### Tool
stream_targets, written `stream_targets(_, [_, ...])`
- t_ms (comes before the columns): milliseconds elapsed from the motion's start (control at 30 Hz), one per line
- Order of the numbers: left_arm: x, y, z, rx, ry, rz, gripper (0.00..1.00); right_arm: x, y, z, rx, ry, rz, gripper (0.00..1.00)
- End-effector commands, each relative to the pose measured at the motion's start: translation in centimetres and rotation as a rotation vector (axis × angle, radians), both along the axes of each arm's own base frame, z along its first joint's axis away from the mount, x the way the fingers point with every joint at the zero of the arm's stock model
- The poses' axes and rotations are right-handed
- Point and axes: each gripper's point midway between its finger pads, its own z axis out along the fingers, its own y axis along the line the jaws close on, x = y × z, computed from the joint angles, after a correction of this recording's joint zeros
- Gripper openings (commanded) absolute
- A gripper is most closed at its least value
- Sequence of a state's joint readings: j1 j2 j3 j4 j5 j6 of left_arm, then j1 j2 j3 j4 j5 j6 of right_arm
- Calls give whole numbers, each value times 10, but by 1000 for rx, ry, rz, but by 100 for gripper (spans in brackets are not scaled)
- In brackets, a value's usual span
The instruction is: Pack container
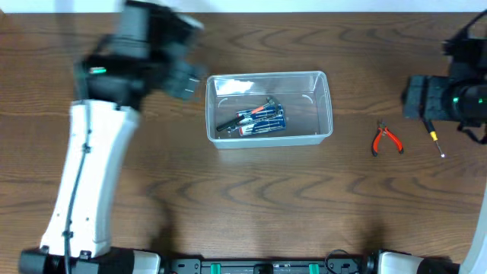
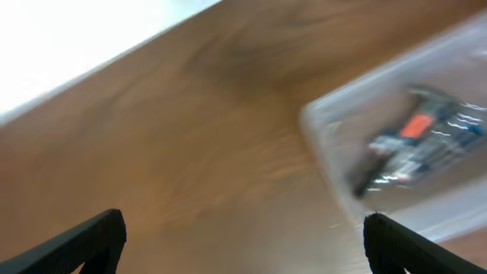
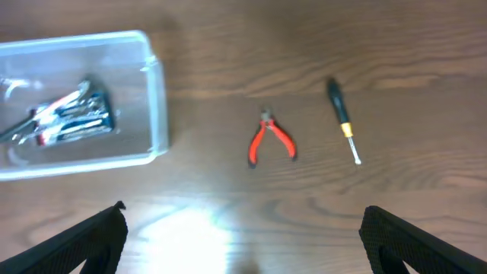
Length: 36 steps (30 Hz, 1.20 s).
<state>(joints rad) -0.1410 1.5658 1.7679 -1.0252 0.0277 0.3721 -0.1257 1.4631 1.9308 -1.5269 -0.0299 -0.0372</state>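
Clear plastic container (image 1: 329, 106): likely light, rigid, slick-walled; thick rim looks the best hold. Jaws spread wide, empty: left gripper (image 2: 243, 243), right gripper (image 3: 243, 236). Red pliers (image 3: 270, 142), screwdriver (image 3: 342, 122) outside.

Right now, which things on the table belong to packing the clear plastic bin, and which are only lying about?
Belonging to the job:
- clear plastic rectangular container
- bundle of blue and orange tools, already inside it

Lying loose on the wooden table, probably still to be packed:
- red-handled pliers
- screwdriver with black and yellow handle
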Motion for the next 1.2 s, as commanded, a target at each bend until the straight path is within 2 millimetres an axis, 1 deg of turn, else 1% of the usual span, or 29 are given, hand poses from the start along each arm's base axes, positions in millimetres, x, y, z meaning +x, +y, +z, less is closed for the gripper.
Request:
stream_targets(0, [-3,63,-9,-86,45,293,98,5,3,-26,9,72,18,99])
stream_targets(67, [-8,95,-10,-92,53,380,98,10,1,-51,18,123,10,99])
stream_targets(100, [-11,109,-11,-94,57,415,98,14,1,-62,20,139,9,99])
stream_targets(167, [-16,127,-13,-124,67,458,98,21,0,-88,24,172,8,99])
stream_targets(233, [-21,137,-14,-168,79,469,98,26,-3,-115,24,202,-9,99])
stream_targets(333, [-28,147,-18,-206,100,478,98,29,-6,-156,17,251,-17,99])
stream_targets(433, [-29,147,-19,-231,104,477,98,31,-6,-192,19,289,-18,99])
stream_targets(567, [-28,143,-20,-222,106,452,98,36,-9,-227,24,319,-43,99])
stream_targets(700, [-27,138,-20,-215,108,430,98,45,-10,-250,26,324,-47,99])
stream_targets(833, [-27,138,-20,-212,108,425,98,52,-11,-269,32,343,-58,99])
stream_targets(1000, [-27,138,-20,-210,108,423,98,52,-11,-293,42,393,-75,99])
stream_targets(1167, [-26,138,-20,-210,107,423,98,50,-11,-304,47,425,-82,99])
